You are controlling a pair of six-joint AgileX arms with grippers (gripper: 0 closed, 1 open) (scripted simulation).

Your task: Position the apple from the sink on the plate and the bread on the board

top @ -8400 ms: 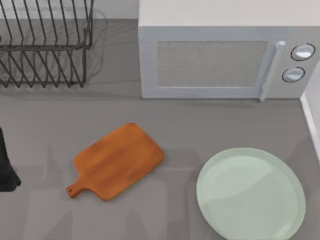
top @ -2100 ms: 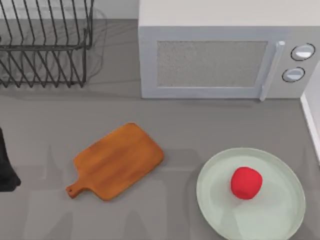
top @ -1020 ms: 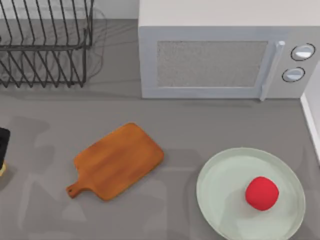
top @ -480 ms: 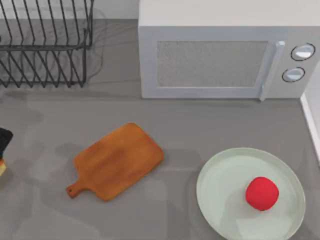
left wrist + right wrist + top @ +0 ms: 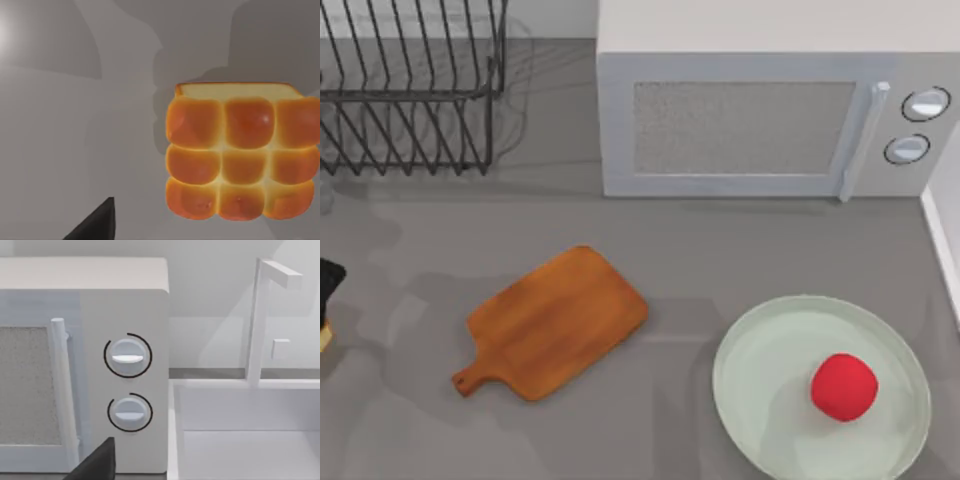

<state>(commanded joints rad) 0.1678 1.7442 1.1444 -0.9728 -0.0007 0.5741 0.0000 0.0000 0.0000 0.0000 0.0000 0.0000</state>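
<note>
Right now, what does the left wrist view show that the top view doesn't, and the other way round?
Left wrist view: the bread seen close, glossy scored top facing the camera, grey counter behind it.

Top view: the bare board left of centre, the apple resting on the plate at the right, the microwave and the dish rack at the back. The left claw sits at the far left edge.

Shared: the grey counter. A sliver of the bread also peeks in at the top view's left edge.
</note>
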